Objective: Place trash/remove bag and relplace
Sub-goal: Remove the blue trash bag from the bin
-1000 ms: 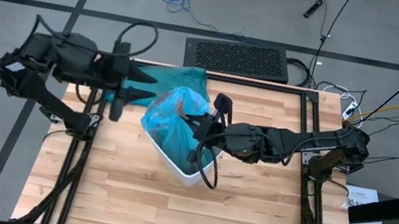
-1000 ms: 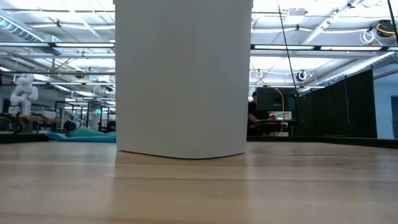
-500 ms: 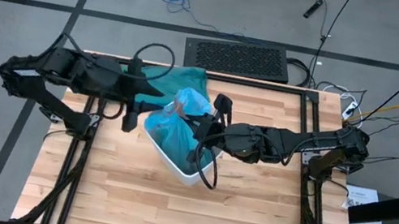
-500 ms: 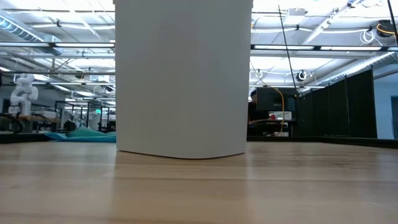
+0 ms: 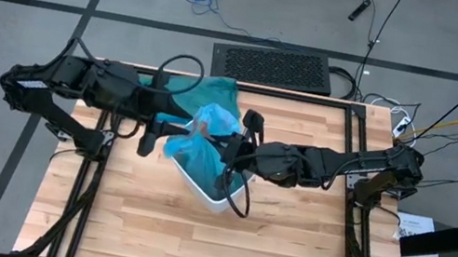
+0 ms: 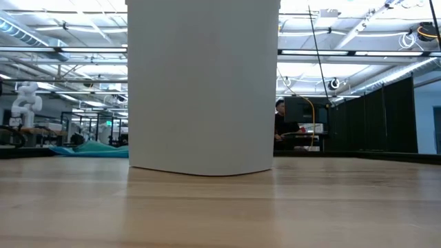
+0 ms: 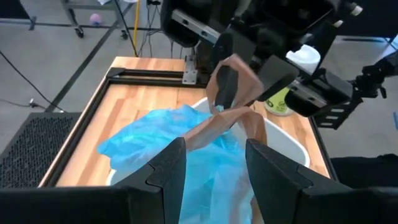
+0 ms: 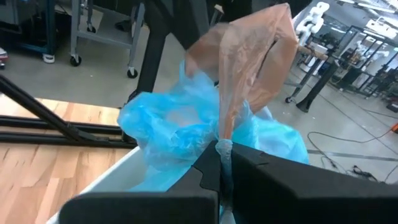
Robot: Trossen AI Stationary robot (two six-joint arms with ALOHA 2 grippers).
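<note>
Blue bag [image 5: 199, 137] in the bin [image 5: 215, 197]: right gripper [image 8: 222, 152] jaws clamped on it, left gripper [image 7: 214, 158] jaws apart just beside.

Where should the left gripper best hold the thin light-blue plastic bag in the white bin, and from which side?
Probably the loose puffed fold of the thin light-blue plastic bag above the white bin's rim, coming from the left gripper's own side: that fold faces its open fingers, and the right gripper pinches the gathered top.

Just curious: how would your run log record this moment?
right gripper: shut on bag | left gripper: open, at bag | bin: mid-table
</note>
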